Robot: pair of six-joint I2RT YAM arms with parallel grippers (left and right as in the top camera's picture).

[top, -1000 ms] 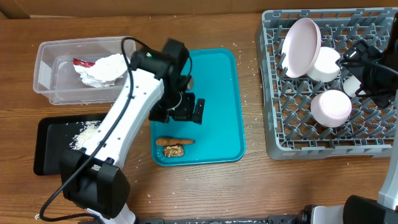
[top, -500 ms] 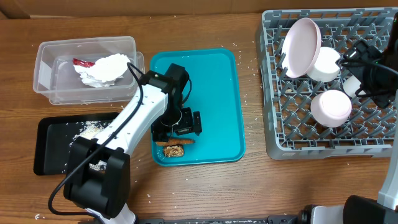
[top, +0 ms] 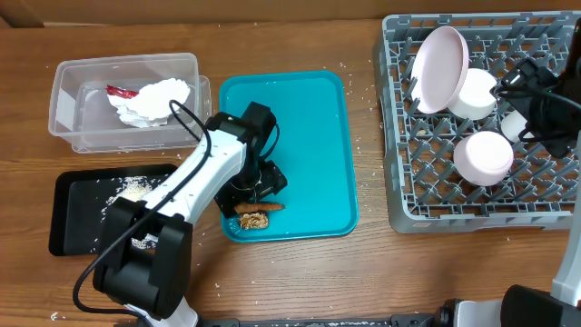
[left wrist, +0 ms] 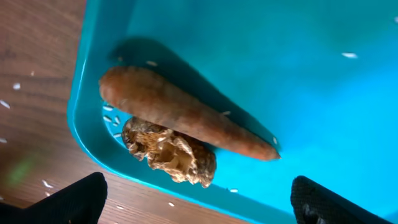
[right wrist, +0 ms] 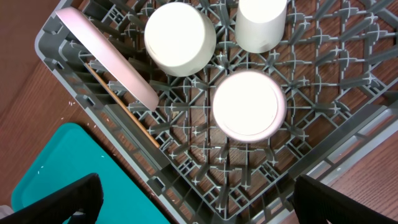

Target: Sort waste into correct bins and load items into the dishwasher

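While the left claw (left wrist: 199,208) hangs spread apart, the carrot stick (left wrist: 186,115) lies just ahead in the lower-left corner of the teal tray (left wrist: 292,74), long axis slanting upper left to lower right.

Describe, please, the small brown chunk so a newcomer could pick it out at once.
Find the teal tray and look at its front left corner. Two scraps touch there; the chunk is the lumpy, crumbly brown one by the rim, not the smooth, tapered orange stick.
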